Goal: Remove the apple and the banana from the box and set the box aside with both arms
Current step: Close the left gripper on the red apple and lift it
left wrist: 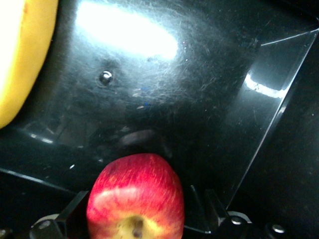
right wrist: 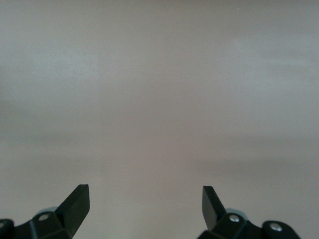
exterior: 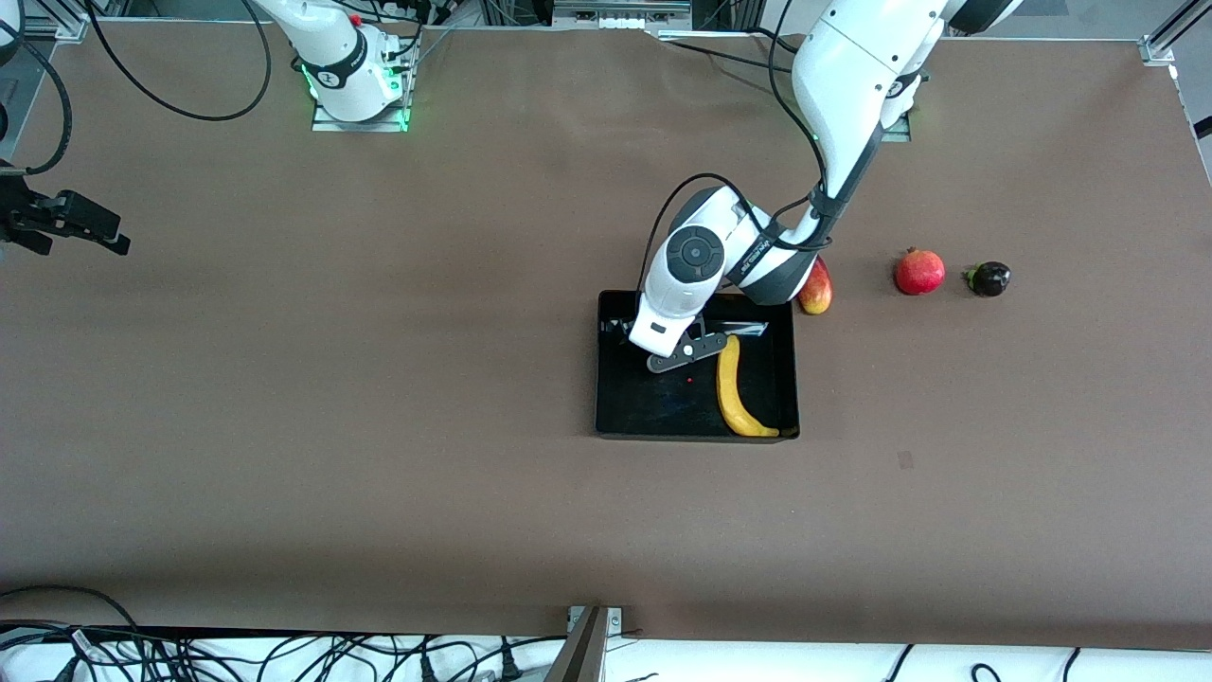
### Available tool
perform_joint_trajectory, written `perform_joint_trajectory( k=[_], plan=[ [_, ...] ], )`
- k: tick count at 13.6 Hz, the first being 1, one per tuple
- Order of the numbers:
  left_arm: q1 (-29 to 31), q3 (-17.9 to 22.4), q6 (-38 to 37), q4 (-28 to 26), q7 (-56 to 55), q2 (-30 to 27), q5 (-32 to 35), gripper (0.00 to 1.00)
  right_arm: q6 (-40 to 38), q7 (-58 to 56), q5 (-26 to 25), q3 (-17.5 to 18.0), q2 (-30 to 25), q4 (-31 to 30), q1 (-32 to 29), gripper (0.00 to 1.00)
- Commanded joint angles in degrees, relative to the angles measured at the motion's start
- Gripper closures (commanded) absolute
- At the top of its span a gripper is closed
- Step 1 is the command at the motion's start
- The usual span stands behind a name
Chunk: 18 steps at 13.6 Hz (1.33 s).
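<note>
2 hands: left (exterior: 684, 352) is open over half-hidden apple (left wrist: 135, 196) in box (exterior: 663, 407); right (right wrist: 144, 205) waits, spread wide.

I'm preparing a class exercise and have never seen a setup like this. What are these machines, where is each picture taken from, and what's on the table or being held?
Two robot arms stand at a brown table. One picture looks down from across it; the others come from cameras on each wrist. The left gripper is open over a red-and-yellow apple in a black box, where a banana also lies. The right gripper waits open at the right arm's end. Beside the box lie a mango, a pomegranate and a small dark fruit.
</note>
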Motion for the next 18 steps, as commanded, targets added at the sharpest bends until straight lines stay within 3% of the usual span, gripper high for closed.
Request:
perform_joint_trajectory(
  k=[1, 11, 12, 14, 15, 18],
  plan=[
    [-0.27, 0.04, 2.42, 1.00, -0.29, 1.75, 0.80, 0.00, -0.66, -0.99, 1.03, 0.04, 0.07, 0.33, -0.58, 0.00],
    [-0.62, -0.57, 1.99, -2.87, -2.40, 1.40, 0.89, 0.00, -0.66, -0.99, 1.03, 0.04, 0.07, 0.33, -0.58, 0.00],
    [-0.71, -0.57, 1.90, -2.95, -3.19, 1.40, 0.89, 0.18, -0.66, -0.99, 1.03, 0.04, 0.07, 0.33, -0.58, 0.00],
    [-0.71, -0.57, 1.99, -2.95, -3.81, 1.40, 0.89, 0.76, -0.66, -0.99, 1.03, 0.04, 0.07, 0.33, -0.58, 0.00],
    [-0.71, -0.57, 1.90, -2.95, -3.72, 1.40, 0.97, 0.88, -0.66, -0.99, 1.03, 0.04, 0.07, 0.33, -0.58, 0.00],
    [-0.71, -0.84, 1.38, -2.78, -3.46, 0.88, 0.98, 1.00, -0.66, -0.99, 1.12, 0.04, 0.07, 0.33, -0.58, 0.00]
  ],
)
